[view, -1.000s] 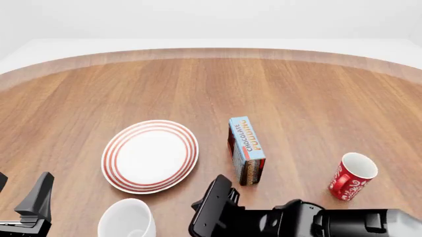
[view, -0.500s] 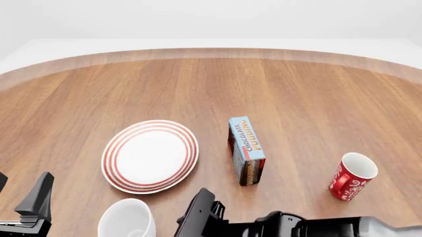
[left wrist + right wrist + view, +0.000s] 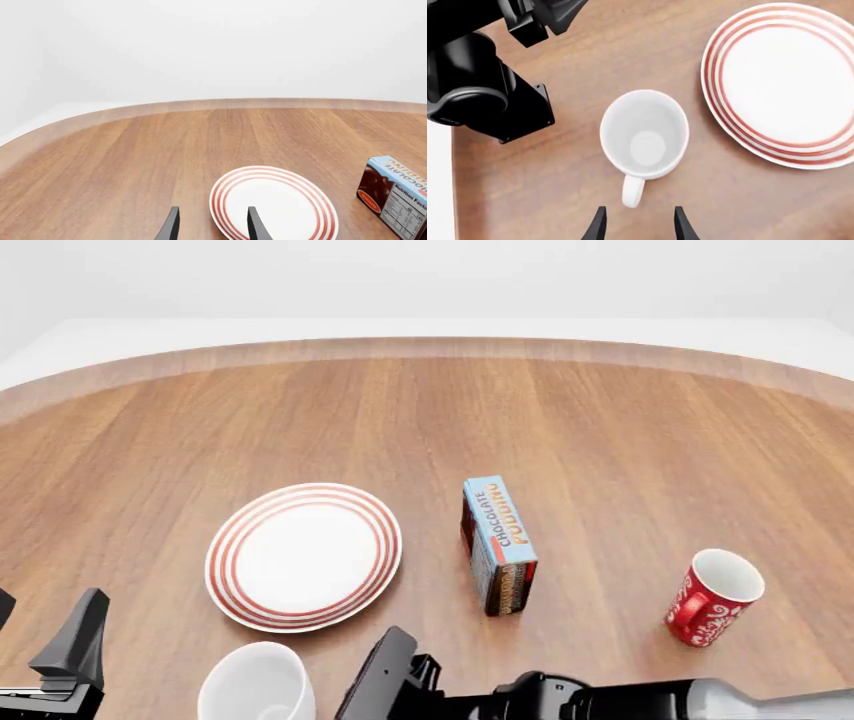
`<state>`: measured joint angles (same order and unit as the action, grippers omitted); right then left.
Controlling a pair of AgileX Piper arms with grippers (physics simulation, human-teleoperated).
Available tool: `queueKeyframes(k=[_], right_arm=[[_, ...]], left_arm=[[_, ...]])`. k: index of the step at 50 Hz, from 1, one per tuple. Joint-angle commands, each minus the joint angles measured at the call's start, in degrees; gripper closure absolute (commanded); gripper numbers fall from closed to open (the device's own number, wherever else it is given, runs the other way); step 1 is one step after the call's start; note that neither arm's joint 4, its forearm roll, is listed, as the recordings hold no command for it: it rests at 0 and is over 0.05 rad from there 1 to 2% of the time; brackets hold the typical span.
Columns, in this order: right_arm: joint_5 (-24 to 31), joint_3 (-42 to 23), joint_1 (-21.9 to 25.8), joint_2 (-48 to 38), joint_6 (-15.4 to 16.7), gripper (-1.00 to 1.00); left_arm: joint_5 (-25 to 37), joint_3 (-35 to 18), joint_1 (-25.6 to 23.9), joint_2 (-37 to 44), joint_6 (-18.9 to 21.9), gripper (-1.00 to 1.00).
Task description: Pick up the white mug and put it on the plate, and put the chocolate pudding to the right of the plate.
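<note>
Right hand (image 3: 634, 226) nearer white mug (image 3: 644, 135)

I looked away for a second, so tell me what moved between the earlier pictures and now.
Only the right arm moved: its tool slid leftward along the near edge toward the white mug, and the right wrist view now looks down on the mug, its handle just ahead of the open fingers. Nothing was gripped. The left tool, plate, chocolate pudding and red mug stayed put.

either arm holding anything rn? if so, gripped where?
Nothing is held. The right gripper is open above the white mug, jaws apart near its handle, not touching. The left gripper is open too, with only the table, the plate and the chocolate pudding beyond it.
</note>
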<state>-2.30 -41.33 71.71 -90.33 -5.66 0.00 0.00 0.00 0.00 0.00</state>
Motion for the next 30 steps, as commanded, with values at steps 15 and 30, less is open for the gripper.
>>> queueKeyframes(k=[15, 30], right_arm=[[-0.5, -2.8, 1.0, -4.1, -1.5, -1.0], [-0.9, -3.7, 1.5, -6.1, -2.3, -1.0]], left_arm=[[0.0, 0.0, 0.0, 0.0, 0.0, -1.0], [0.0, 0.0, 0.0, 0.0, 0.0, -1.0]])
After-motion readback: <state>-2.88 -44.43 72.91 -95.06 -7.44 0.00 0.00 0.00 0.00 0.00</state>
